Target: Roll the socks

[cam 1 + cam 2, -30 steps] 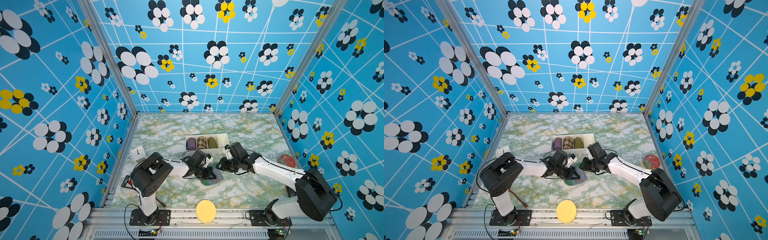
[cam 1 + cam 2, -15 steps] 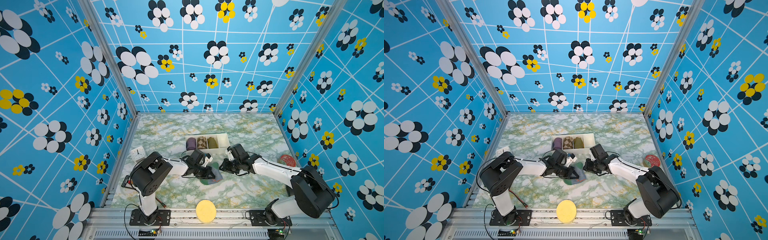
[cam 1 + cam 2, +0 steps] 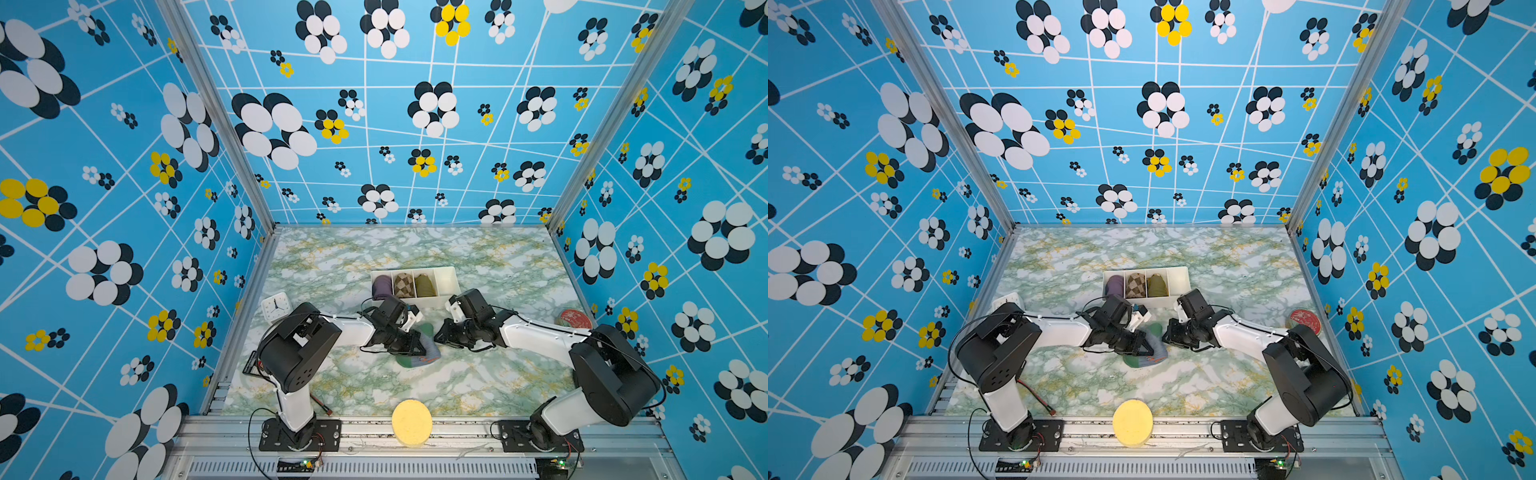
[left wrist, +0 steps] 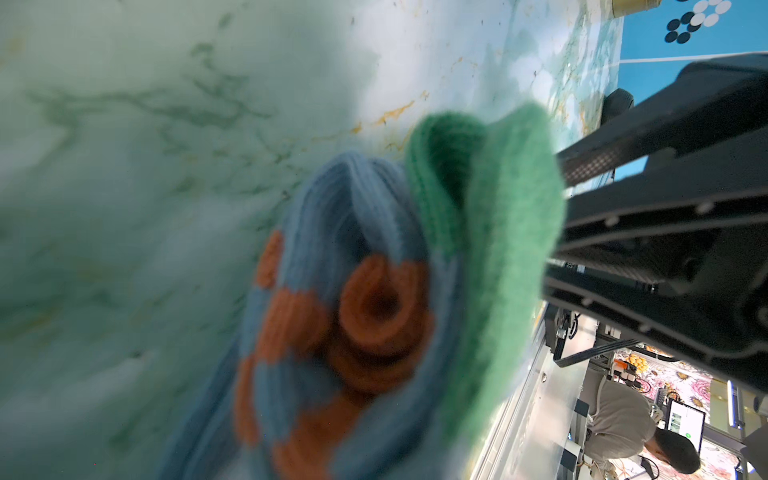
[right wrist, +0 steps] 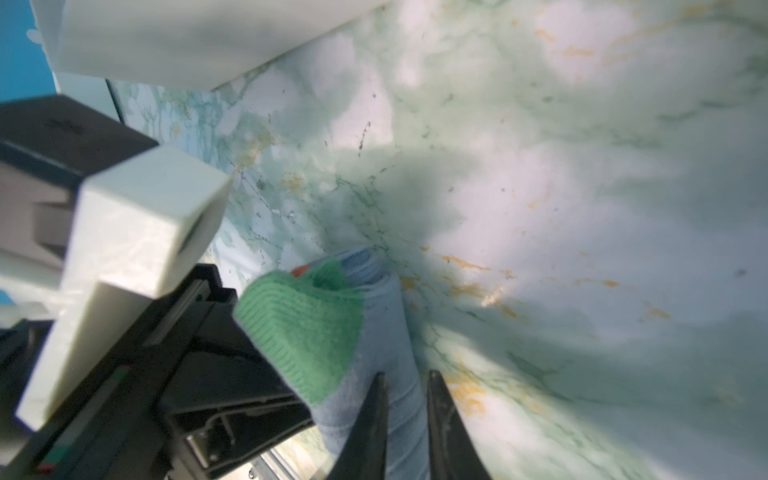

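The socks [image 3: 424, 358] lie as a grey-blue, partly rolled bundle with green ends at the table's middle, in both top views [image 3: 1152, 360]. My left gripper [image 3: 415, 352] is shut on the bundle from the left. Its fingers are hidden in the left wrist view, where the socks [image 4: 374, 316] fill the frame and their orange cuffs form a spiral. My right gripper [image 3: 437, 337] meets the bundle from the right. In the right wrist view my right gripper [image 5: 405, 399] has closed on a grey-blue fold of the socks [image 5: 332, 324], with one dark finger on either side.
Just behind the grippers stands a white divided tray [image 3: 448, 277] with purple [image 3: 381, 286], checkered [image 3: 403, 284] and olive [image 3: 424, 284] rolls. A white clock [image 3: 275, 306] stands at left, a red disc [image 3: 575, 319] at right, and a yellow disc [image 3: 411, 422] on the front rail.
My right gripper has come down at the socks and its jaws have narrowed onto a fold. The left gripper has stayed shut on the bundle, hardly moving.
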`<state>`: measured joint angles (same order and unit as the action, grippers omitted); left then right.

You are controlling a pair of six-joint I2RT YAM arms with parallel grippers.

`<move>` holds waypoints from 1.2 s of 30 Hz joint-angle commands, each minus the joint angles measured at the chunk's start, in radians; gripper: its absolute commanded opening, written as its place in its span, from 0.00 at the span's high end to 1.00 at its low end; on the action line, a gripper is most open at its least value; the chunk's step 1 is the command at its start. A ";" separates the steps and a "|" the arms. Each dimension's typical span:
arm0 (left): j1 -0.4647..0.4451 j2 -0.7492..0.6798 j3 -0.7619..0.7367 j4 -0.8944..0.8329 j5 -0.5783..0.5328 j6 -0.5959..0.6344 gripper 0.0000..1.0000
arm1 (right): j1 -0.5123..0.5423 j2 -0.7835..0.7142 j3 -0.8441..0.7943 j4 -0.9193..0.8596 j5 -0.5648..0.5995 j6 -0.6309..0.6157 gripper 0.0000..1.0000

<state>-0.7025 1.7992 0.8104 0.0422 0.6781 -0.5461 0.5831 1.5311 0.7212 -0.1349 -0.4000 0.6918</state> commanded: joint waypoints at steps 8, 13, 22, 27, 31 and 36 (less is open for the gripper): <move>0.032 0.055 -0.039 -0.336 -0.248 0.077 1.00 | 0.042 0.009 -0.011 0.083 -0.099 -0.025 0.81; 0.034 0.021 -0.022 -0.386 -0.273 0.104 0.98 | 0.052 0.017 -0.012 0.109 -0.118 -0.020 0.82; 0.035 -0.039 0.016 -0.494 -0.342 0.155 0.93 | 0.079 0.055 0.006 0.133 -0.131 -0.012 0.76; 0.037 -0.039 0.027 -0.501 -0.335 0.168 0.94 | 0.088 0.073 0.017 0.136 -0.117 -0.009 0.75; 0.039 -0.025 0.013 -0.482 -0.323 0.168 0.95 | 0.089 0.077 0.013 0.142 -0.100 -0.007 0.72; 0.060 -0.018 -0.013 -0.453 -0.298 0.167 0.96 | 0.089 0.087 0.003 0.193 -0.125 0.007 0.62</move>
<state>-0.6689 1.7153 0.8703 -0.2810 0.5175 -0.3981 0.6609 1.6012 0.7189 0.0174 -0.5079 0.6937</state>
